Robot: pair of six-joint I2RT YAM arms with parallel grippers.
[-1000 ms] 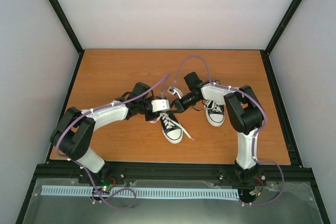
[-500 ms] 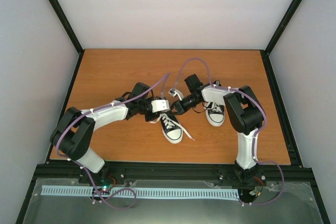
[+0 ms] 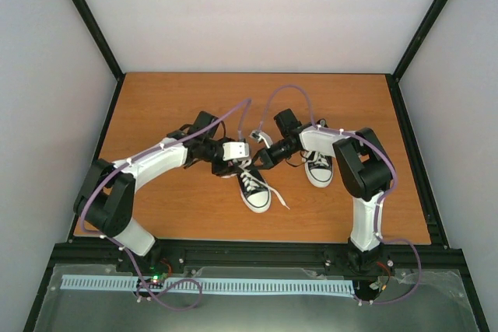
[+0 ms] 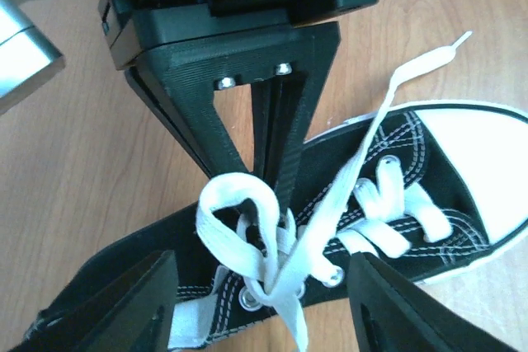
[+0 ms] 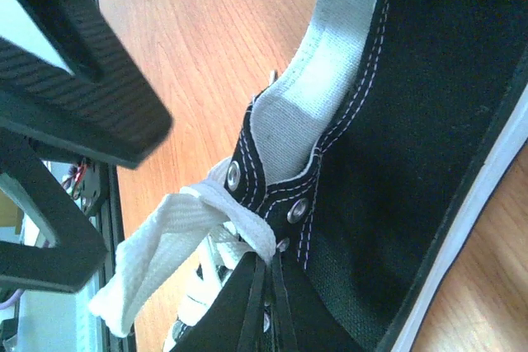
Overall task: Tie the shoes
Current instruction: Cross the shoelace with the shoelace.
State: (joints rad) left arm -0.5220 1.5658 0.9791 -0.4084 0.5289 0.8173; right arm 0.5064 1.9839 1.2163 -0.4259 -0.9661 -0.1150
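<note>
On the left, my left gripper (image 4: 260, 307) hangs over the ankle end of the middle shoe (image 3: 254, 190). Its jaws stand roughly half apart with nothing in them. In the left wrist view the crossing of the laces sits in the gap between the two fingers (image 4: 124, 302), touching neither.

That shoe lies on the table (image 3: 171, 106) between the two arms. Its long axis runs from the heel under the grippers to the white toe, which points at the near edge and a little to the right.

A lace loop (image 4: 235, 204) stands up just above the top eyelets. The free lace end (image 4: 412, 72) trails away from it along the shoe, toward the toe and out over the wood.

The right gripper (image 4: 274, 179) comes in from the opposite side. Its jaws are closed, with the tips down at the base of that loop, and I read it as pinching the loop.

Further right, the other shoe (image 3: 318, 169) sits beside the right arm, toe also toward me, well clear of both grippers.

I judge the left arm is the one free to act. The free end lies toward the toe from its fingers, so it would have to reach along the shoe's length, not across it.
</note>
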